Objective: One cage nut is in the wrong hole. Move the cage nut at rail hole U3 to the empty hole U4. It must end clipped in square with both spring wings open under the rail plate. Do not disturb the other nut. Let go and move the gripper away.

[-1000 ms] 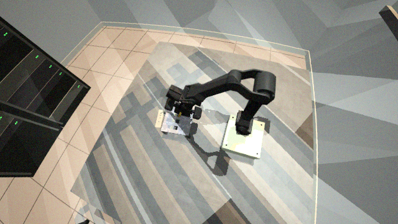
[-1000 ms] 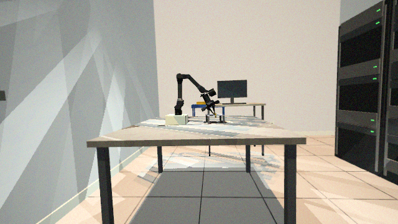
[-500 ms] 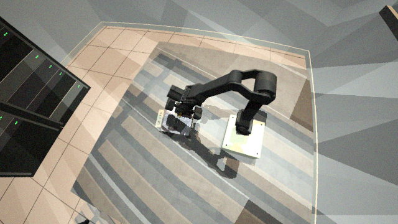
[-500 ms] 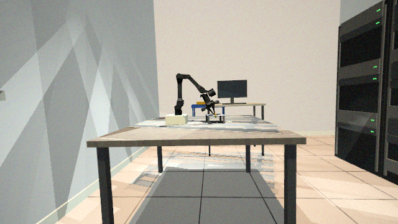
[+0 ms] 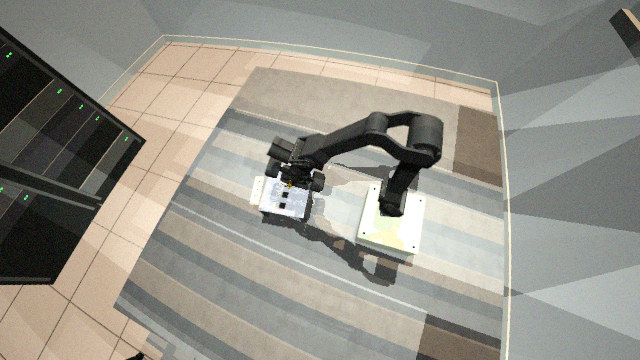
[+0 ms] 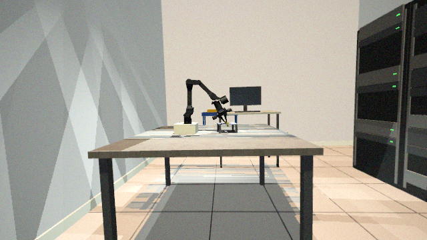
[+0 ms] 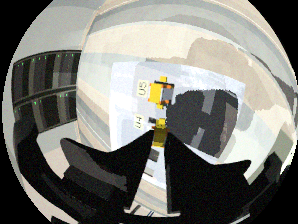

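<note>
Cage nut (image 7: 160, 136) pinched between hand's (image 7: 160, 134) fingertips, beside U4 label (image 7: 139, 121)

So the pale rail plate (image 5: 295, 209) (image 7: 125, 100) has two little tags you can actually read in the wrist view: "U5" (image 7: 142, 88), and just beside it "U4" (image 7: 138, 121), closer to the fingertips. Both are dark characters on cream labels, and they show up turned sideways there.

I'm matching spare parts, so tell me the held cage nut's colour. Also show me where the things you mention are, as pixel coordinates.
Yellow, clearest in the wrist view: the cage nut (image 7: 160, 137).
</note>
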### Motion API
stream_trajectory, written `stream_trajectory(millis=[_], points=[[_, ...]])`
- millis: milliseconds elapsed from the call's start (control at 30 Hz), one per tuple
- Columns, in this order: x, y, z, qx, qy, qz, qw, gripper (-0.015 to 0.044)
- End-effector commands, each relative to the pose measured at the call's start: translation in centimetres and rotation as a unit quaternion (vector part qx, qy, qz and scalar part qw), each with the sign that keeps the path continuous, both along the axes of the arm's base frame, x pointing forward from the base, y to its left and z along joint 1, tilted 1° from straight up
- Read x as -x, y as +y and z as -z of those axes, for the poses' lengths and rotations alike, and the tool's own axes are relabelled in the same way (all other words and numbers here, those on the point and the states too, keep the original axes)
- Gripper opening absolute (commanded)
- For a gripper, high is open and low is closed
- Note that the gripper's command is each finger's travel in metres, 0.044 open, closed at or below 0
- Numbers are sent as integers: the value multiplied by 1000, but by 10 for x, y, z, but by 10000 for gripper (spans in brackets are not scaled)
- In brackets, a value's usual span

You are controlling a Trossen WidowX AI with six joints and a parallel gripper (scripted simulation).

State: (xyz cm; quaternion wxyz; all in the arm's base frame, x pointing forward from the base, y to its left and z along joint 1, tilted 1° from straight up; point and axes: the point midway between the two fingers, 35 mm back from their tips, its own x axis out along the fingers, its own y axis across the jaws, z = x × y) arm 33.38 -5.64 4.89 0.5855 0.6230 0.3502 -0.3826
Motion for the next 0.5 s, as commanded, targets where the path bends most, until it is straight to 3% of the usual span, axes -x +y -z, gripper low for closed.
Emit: stream_trajectory(millis=[0,467], points=[[-1,0,-1,0,4,-4,1000,36],[-2,0,-1,0,6,-4,1000,36]])
